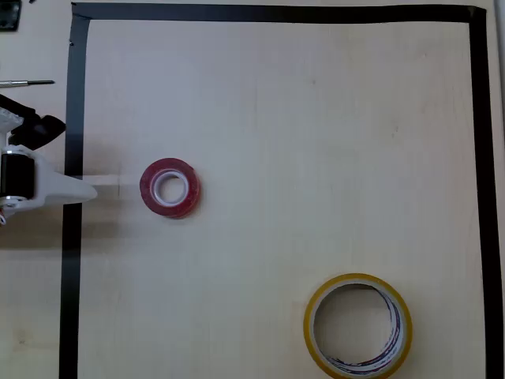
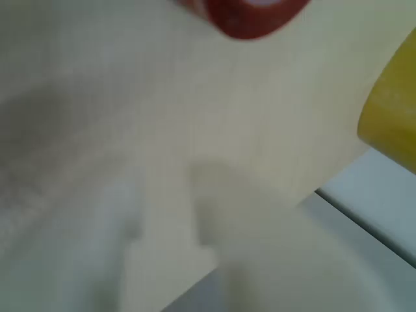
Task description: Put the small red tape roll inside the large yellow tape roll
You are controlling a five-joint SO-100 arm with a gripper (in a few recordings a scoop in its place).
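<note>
Tabletop (image 1: 300,142) of pale wood, framed by black tape (image 1: 72,260), carries both rolls. Overhead, my claw (image 1: 83,191) sits at the left edge over the tape line, its white tip pointing at the red roll (image 1: 170,188) just beside it, not touching. I cannot tell whether my claw is apart or together. Well apart, the yellow roll (image 1: 316,343) lies flat at the lower right, hole empty. My wrist view is blurred.
</note>
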